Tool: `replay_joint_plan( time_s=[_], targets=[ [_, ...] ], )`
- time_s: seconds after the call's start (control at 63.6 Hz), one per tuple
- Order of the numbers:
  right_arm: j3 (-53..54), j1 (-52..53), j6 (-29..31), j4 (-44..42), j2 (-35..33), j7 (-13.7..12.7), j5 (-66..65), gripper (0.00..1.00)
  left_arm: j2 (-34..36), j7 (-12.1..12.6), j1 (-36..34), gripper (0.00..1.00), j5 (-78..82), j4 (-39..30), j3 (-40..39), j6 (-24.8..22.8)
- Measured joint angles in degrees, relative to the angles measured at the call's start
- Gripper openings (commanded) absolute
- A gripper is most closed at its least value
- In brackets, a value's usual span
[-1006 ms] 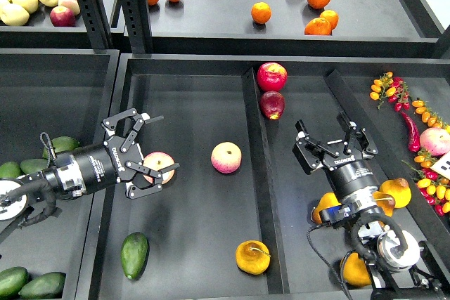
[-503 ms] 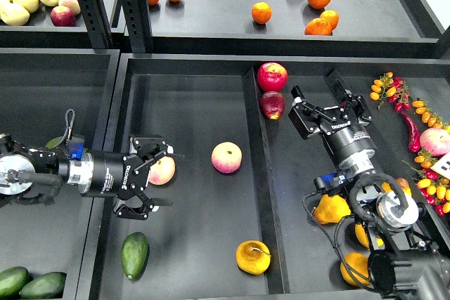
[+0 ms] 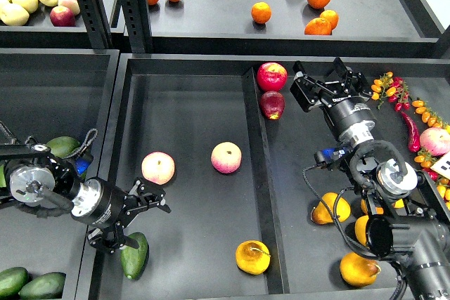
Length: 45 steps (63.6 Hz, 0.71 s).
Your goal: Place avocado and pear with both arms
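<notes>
The dark green avocado (image 3: pixel 133 255) lies at the near left of the middle tray (image 3: pixel 190 103). The yellow-orange pear (image 3: pixel 252 257) with a brown stem lies at the tray's near edge, beside the divider. My left gripper (image 3: pixel 136 223) is open and empty, just above and to the left of the avocado, with its fingers spread over the avocado's upper end. My right gripper (image 3: pixel 322 81) is open and empty at the far end of the right compartment, next to two red apples (image 3: pixel 271 76), far from the pear.
Two pink-yellow peaches (image 3: pixel 158 167) (image 3: pixel 226 157) lie mid-tray. A divider (image 3: pixel 256 173) splits the tray. Yellow-orange fruits (image 3: pixel 328 208) lie near right under my right arm. Paler avocados (image 3: pixel 42 286) are in the left bin. Oranges (image 3: pixel 261 12) are on the shelf; chillies and small tomatoes (image 3: pixel 422 114) are at right.
My left gripper has moved from the left peach down and nearer, to just above the avocado. My right gripper has moved away toward the tray's far end, near the red apples.
</notes>
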Motion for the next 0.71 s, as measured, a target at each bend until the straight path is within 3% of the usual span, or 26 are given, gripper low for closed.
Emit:
replay_joint_plan(
  time_s=[0.377,0.707],
  targets=[
    [0.0,0.1,0.1,-0.3,0.0,0.2,0.8,0.99,-9.4,0.0,-12.0,0.99,-0.2,1.6,15.0,1.1],
    [0.0,0.1,0.4,-0.2,0.0,0.4,0.9,0.99,-15.6,0.0,-13.0,0.99,0.1,3.5,21.0,1.1]
  ],
)
